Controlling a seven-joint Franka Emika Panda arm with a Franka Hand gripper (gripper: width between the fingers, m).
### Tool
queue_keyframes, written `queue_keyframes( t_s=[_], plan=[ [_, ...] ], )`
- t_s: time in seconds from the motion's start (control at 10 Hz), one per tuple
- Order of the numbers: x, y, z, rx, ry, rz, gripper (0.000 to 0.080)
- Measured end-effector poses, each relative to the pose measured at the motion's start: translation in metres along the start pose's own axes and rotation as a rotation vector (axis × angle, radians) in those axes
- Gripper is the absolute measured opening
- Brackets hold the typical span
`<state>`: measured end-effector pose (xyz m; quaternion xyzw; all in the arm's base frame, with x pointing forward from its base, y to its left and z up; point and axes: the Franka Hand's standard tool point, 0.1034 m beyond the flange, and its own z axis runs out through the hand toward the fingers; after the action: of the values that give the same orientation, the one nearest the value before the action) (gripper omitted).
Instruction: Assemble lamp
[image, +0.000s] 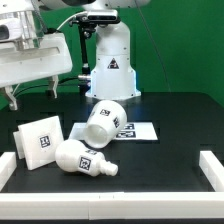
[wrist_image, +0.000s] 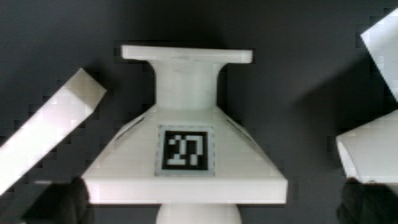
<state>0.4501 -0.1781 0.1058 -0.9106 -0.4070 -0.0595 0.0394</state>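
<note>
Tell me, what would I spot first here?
Three white lamp parts with black-and-white tags lie on the black table: the square base at the exterior view's left, the bulb on its side beside it, and the shade tipped over behind. A tall white pedestal stands at the back.

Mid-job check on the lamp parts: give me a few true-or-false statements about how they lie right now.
1. The bulb lies on its side. True.
2. The shade stands upright on the base. False: it lies on its side by the marker board, apart from the base.
3. The gripper holds the bulb. False: its jaws are open, and the bulb lies on the table.
4. The bulb is not mounted on the base. True.
</note>
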Motion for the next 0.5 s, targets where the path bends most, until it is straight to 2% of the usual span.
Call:
queue_keyframes(
  t_s=[0.4, 0.5],
  plan=[
    [-0.0011, -0.0014, 0.0015, 0.002, -0.002, 0.001, 0.07],
    [-0.0069, -0.004, 0.0037, -0.018, -0.005, 0.012, 0.07]
  ],
)
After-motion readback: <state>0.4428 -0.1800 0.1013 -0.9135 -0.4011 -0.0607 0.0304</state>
